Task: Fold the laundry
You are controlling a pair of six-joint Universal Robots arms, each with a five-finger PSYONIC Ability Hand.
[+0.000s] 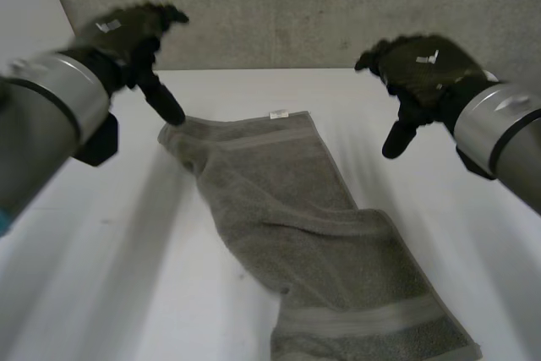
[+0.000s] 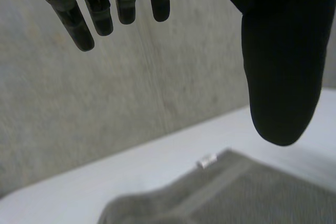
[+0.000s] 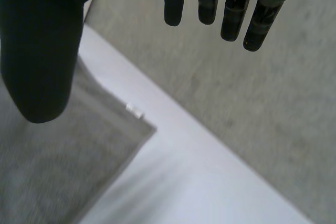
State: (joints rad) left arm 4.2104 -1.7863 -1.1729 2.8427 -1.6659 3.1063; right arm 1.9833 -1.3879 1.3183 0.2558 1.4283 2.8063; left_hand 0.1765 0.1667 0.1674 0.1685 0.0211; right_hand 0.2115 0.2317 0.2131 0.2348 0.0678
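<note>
The grey towel [image 1: 313, 243] seems soft, limp and light, best pinched at its far corners; the left hand [image 1: 127, 35] and the right hand [image 1: 423, 73] hover, fingers apart, empty.

A white surface [image 1: 93, 276] fills the foreground, matte and plain, under soft, diffuse light. Behind its far edge stands a grey wall [image 1: 321, 6], rough like concrete and mottled with darker flecks. In the left wrist view a faint seam [image 2: 152, 87] runs down that wall to the surface's edge. Beside the grey wall, at the left, sits a paler strip [image 1: 30, 6], possibly a second wall, though it is hard to tell.
</note>
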